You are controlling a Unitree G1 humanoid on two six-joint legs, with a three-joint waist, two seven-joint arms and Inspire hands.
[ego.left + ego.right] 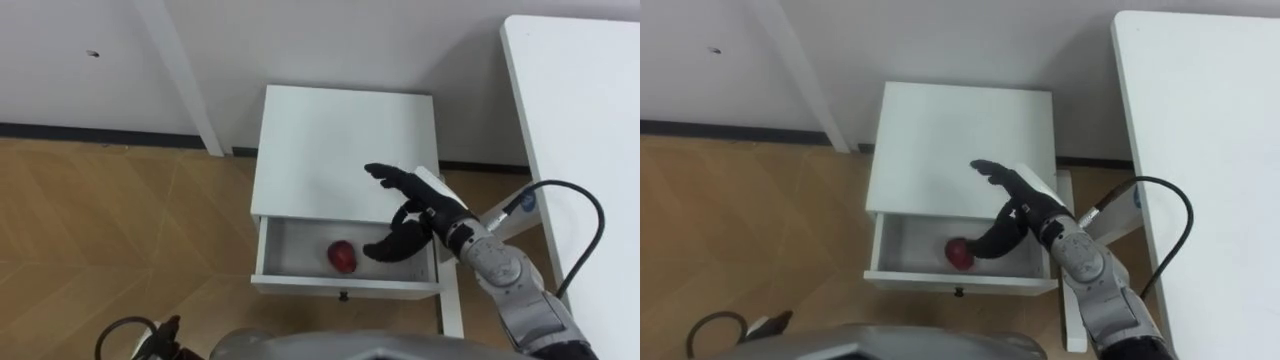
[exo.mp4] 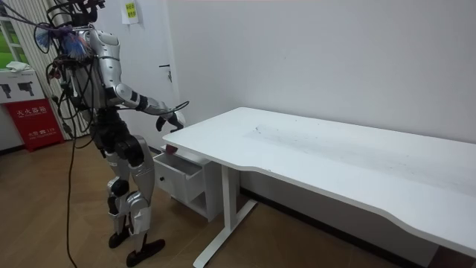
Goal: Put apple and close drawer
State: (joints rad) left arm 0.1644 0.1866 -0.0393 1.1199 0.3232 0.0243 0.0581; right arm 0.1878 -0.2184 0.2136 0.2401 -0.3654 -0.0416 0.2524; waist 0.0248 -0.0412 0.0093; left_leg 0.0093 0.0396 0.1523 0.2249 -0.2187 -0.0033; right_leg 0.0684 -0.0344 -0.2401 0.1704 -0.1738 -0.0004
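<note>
A round, shiny red apple (image 1: 343, 257) lies in the open drawer (image 1: 300, 284) of a smooth, boxy white cabinet (image 1: 340, 150). Above the drawer, the right hand (image 1: 424, 211) hangs loose, holding nothing. Below the drawer is a brown wooden floor (image 1: 120, 220).

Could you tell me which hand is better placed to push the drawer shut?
Right: the right hand hangs open over the open drawer, just beside the apple.
</note>
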